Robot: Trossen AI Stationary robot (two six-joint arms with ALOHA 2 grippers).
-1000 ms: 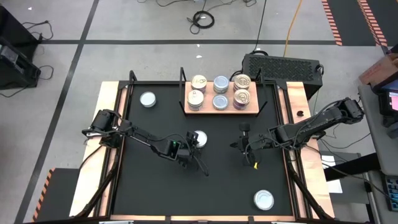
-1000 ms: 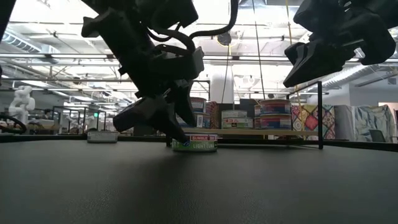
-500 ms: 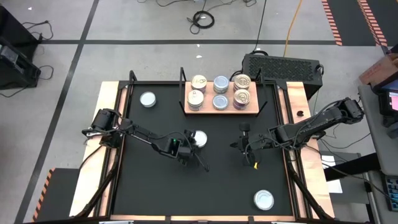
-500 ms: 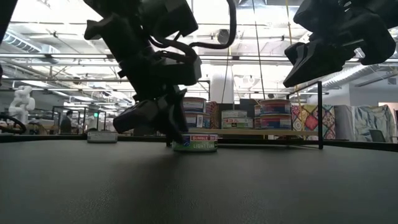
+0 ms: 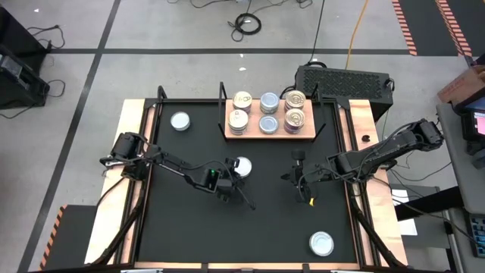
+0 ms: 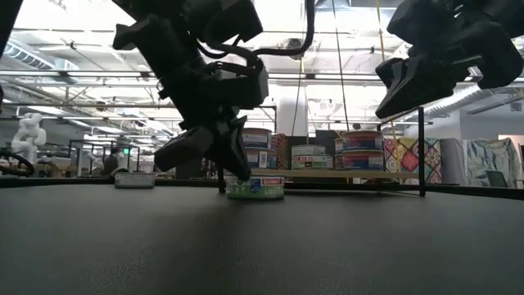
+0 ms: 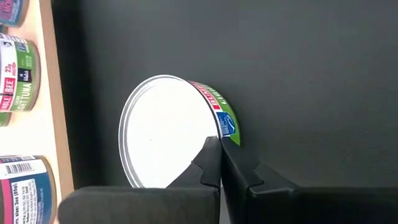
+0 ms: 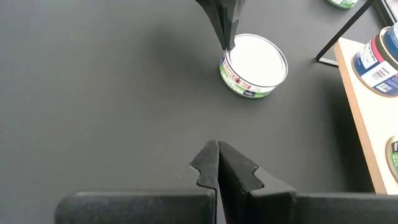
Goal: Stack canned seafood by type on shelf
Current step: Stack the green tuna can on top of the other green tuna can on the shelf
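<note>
Left tool point(image 7: 219, 163): fingers pressed together, tips over the rim of a white-topped tin point(image 7: 168, 134) with a green and red side label, on the black worktop point(image 7: 298, 74). Light-wood shelf point(image 7: 34, 130) alongside, carrying labelled tins point(image 7: 15, 78).

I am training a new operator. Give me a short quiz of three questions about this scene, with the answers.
1. True or false: the right pincer grips something.
2. How many tins lie on the black mat, off the wooden shelf?
3. The left pincer is at the rim of the green-label tin. Its fingers are: A) wide open, B) shut together, C) out of view.

Key: 1 false, it is shut on nothing above the mat; 2 three; 3 B.
</note>
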